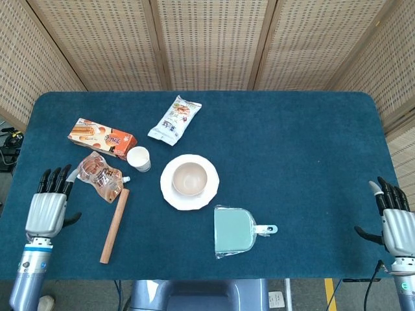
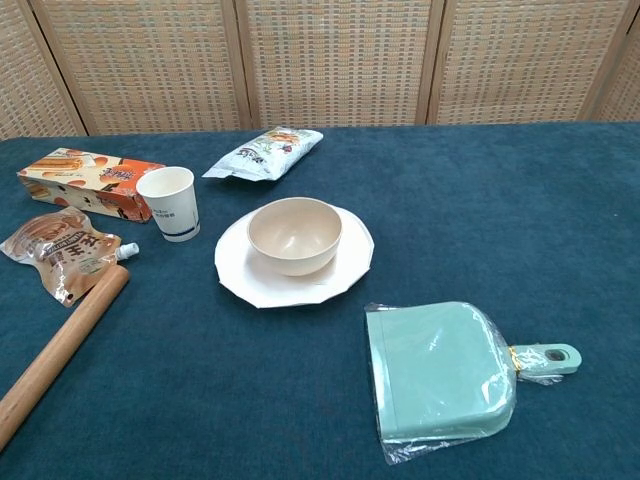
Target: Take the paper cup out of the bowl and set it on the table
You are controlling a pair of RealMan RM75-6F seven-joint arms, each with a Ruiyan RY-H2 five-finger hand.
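Observation:
The white paper cup [image 1: 139,159] [image 2: 169,203] stands upright on the blue table, to the left of the plate. The beige bowl [image 1: 189,179] [image 2: 295,235] sits empty on a white plate [image 1: 173,194] [image 2: 240,281]. My left hand [image 1: 47,208] hovers at the table's near left edge, fingers spread, holding nothing, far from the cup. My right hand [image 1: 395,222] sits past the near right edge, fingers apart and empty. Neither hand appears in the chest view.
An orange snack box [image 1: 102,138] and a brown pouch [image 1: 98,175] lie left of the cup. A wooden rolling pin [image 1: 115,225] lies below them. A snack bag [image 1: 175,119] sits behind the plate. A green dustpan [image 1: 235,231] in plastic lies in front of it.

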